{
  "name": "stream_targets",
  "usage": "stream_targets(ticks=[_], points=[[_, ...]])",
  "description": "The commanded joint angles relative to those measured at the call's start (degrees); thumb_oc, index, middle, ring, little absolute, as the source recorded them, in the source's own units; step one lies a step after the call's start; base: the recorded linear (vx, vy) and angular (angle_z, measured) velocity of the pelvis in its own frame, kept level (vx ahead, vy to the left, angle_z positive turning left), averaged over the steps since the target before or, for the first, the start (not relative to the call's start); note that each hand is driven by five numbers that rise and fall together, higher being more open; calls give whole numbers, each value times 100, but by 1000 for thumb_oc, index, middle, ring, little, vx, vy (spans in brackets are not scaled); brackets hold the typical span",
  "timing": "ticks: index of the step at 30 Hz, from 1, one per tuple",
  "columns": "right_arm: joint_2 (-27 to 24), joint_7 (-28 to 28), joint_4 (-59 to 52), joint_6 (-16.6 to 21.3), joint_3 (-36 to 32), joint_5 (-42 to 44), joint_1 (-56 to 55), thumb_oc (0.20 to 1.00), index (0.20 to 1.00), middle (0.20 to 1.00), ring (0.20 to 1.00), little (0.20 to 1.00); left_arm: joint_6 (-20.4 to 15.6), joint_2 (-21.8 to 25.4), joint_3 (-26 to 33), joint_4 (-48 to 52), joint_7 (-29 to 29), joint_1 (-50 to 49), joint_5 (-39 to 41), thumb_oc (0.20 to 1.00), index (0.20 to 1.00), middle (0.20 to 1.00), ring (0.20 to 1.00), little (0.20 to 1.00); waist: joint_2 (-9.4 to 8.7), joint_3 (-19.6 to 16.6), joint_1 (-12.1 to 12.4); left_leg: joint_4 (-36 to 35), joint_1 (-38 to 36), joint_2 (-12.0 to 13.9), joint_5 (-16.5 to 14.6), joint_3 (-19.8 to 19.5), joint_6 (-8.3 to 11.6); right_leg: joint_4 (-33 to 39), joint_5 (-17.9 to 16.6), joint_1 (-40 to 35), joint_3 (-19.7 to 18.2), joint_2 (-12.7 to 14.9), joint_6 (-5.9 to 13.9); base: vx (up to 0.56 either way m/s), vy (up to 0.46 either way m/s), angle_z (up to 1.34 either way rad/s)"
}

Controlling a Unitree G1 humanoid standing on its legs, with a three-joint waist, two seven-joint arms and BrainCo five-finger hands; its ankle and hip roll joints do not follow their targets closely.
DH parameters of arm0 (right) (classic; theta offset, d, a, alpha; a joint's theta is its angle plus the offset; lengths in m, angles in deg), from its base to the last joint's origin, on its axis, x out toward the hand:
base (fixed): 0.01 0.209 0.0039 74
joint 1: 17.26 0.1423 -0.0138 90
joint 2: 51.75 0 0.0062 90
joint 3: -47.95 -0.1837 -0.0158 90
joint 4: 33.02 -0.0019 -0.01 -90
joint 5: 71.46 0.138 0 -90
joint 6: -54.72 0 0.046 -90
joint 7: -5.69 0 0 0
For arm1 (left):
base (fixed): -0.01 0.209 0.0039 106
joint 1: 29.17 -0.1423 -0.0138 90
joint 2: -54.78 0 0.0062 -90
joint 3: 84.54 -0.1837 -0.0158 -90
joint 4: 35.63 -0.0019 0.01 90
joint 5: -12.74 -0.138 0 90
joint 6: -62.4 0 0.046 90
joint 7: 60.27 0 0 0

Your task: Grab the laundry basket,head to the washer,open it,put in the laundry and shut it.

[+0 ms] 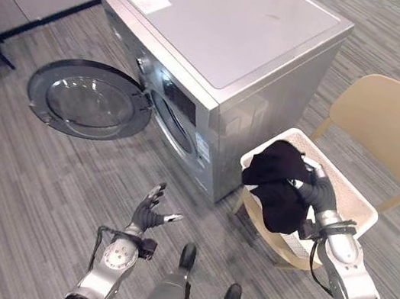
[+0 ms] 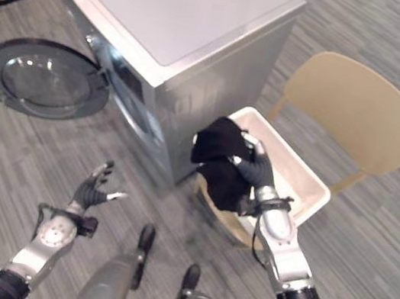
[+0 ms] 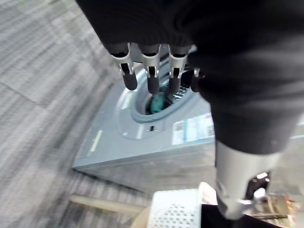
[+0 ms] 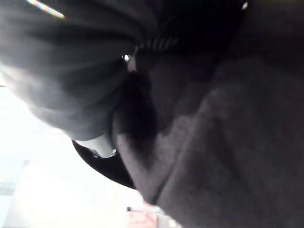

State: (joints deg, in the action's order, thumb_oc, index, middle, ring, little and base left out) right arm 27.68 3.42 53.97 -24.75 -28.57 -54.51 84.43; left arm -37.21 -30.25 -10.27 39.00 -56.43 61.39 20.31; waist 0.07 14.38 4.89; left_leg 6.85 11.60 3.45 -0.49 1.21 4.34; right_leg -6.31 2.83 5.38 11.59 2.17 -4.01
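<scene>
Right hand [image 1: 315, 191] grips black laundry [image 1: 278, 183] over the basket [image 1: 357, 200] on the chair; the washer [image 1: 220, 37] opening lies to its left. Left hand [image 1: 149, 210] sweeps through the air, fingers relaxed.

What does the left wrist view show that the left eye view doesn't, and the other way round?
The left wrist view looks into the washer's drum opening, where something teal lies inside. The left eye view shows the open washer door swung out, the tan chair, and the right hand on the black garment in the white laundry basket. Both show the washer, the grey striped carpet, the basket and the left hand, fingers straight, holding nothing.
</scene>
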Motion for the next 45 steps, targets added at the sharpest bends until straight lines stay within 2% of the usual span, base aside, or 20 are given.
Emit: stream_targets(ticks=[1,2,4,5,8,9,15,17,18,19,23,24,25,26,30,31,33,40,44,45], points=[[84,213,-504,426,83,368,404,200,200,200,200,200,-428,347,-367,453,-52,523,-333,1000,1000,1000,1000,1000,-384,-281,-219,216,76,-229,53,144,-181,596,229,-449,-81,49,674,2,86,50],[67,275,-526,385,217,394,484,200,200,200,200,200,-425,335,-513,491,-42,644,-373,1000,1000,1000,1000,1000,-370,-364,-291,60,-185,-129,-13,257,-153,590,246,-467,13,63,694,2,86,65],[70,301,-553,345,271,419,545,200,200,200,200,200,-432,291,-704,491,-68,779,-440,1000,1000,1000,1000,1000,-348,-422,-350,-101,-278,-109,64,276,-156,643,224,-495,105,67,704,50,98,89],[66,355,-594,316,459,446,724,200,200,200,200,200,-425,226,-984,416,-58,1054,-676,1000,1000,1000,1000,1000,-349,-518,-391,-498,-438,-134,118,296,-139,700,185,-554,185,70,731,89,169,76],[150,407,-615,258,789,459,997,200,200,200,200,200,-416,130,-1302,492,-67,1433,-778,1000,1000,1000,1000,1000,-379,-617,-402,-774,-610,-216,124,245,-170,731,138,-618,196,104,791,58,158,32],[290,403,-501,225,1041,512,1231,200,200,200,200,200,-427,107,-1478,526,-29,1744,-866,1000,1000,1000,1000,1000,-404,-673,-386,-864,-716,-246,111,270,-193,726,110,-646,180,130,832,25,119,7],[603,357,-295,154,1414,558,1654,200,200,200,200,200,-424,-37,-1802,463,76,2264,-952,1000,1000,1000,1000,1000,-451,-799,-353,-1118,-947,-313,125,319,-248,702,87,-708,113,146,889,16,73,0],[921,277,-118,124,1615,704,1839,200,200,200,200,200,-376,-177,-2015,303,219,2683,-1104,1000,1000,1000,1000,1000,-452,-892,-355,-1185,-1030,-342,116,320,-249,665,93,-742,130,170,936,12,70,-7],[1030,270,-89,108,1672,755,1859,200,200,200,200,200,-353,-226,-2032,255,270,2746,-1127,793,793,793,793,793,-446,-911,-350,-1185,-1049,-348,108,323,-254,655,96,-752,130,178,940,20,70,-3],[1171,247,-44,108,1733,805,1818,200,200,200,200,200,-346,-306,-2027,168,411,2816,-1187,200,200,200,200,200,-441,-934,-360,-1185,-1104,-362,97,327,-263,645,102,-788,129,189,946,20,34,2],[1225,288,-2,72,1826,836,1703,200,200,200,200,200,-329,-317,-1890,143,569,2737,-1182,200,200,200,200,200,-424,-968,-363,-1185,-1200,-372,63,350,-276,650,101,-849,129,193,950,22,18,6],[1186,316,-20,36,1847,798,1669,244,244,244,244,244,-327,-295,-1828,169,585,2685,-1156,200,200,200,200,200,-425,-979,-359,-1185,-1215,-375,55,350,-278,662,96,-867,128,196,953,0,0,0],[1130,347,-67,1,1849,766,1628,561,561,561,561,561,-317,-259,-1769,207,587,2622,-1136,200,200,200,200,200,-424,-992,-359,-1185,-1233,-374,52,359,-280,675,95,-889,122,194,952,0,0,0],[993,435,-70,-84,1874,684,1555,1000,1000,1000,1000,1000,-314,-183,-1586,269,630,2458,-1074,200,200,200,200,200,-423,-1012,-349,-1185,-1269,-371,43,378,-283,693,84,-918,108,195,955,0,0,0],[851,474,-157,-144,1849,581,1477,1000,1000,1000,1000,1000,-288,-125,-1405,323,661,2250,-988,200,200,200,200,200,-421,-1027,-338,-1185,-1304,-360,37,385,-286,713,73,-950,81,194,955,2,-9,-1],[561,513,-329,-157,1661,319,1288,1000,1000,1000,1000,1000,-268,14,-1089,407,683,1943,-923,200,200,200,200,200,-413,-1037,-336,-1185,-1319,-349,40,399,-281,737,61,-956,55,185,957,1,-26,-4],[435,502,-403,-164,1552,164,1195,1000,1000,1000,1000,1000,-268,78,-979,451,668,1829,-926,200,200,200,200,200,-406,-1046,-343,-1185,-1323,-343,41,413,-279,749,56,-962,52,186,961,1,-28,-7],[-238,500,-871,-89,475,-696,-56,1000,1000,1000,1000,1000,-260,341,-157,566,409,764,-745,200,200,200,200,200,-324,-1073,-443,-1185,-1355,-313,53,468,-269,811,16,-996,10,159,967,2,-39,-8],[-597,549,-641,-83,-306,-1449,-1171,1000,1000,1000,1000,1000,-224,496,428,407,125,25,-763,200,200,200,200,200,-247,-1032,-540,-1185,-1337,-282,96,498,-263,816,0,-957,-44,126,963,-11,-38,-5],[-597,548,-647,-82,-308,-1455,-1186,1000,1000,1000,1000,1000,-223,496,427,414,121,13,-763,200,200,200,200,200,-245,-1041,-537,-1185,-1339,-281,94,499,-262,814,2,-957,-46,125,963,-11,-38,-9]])
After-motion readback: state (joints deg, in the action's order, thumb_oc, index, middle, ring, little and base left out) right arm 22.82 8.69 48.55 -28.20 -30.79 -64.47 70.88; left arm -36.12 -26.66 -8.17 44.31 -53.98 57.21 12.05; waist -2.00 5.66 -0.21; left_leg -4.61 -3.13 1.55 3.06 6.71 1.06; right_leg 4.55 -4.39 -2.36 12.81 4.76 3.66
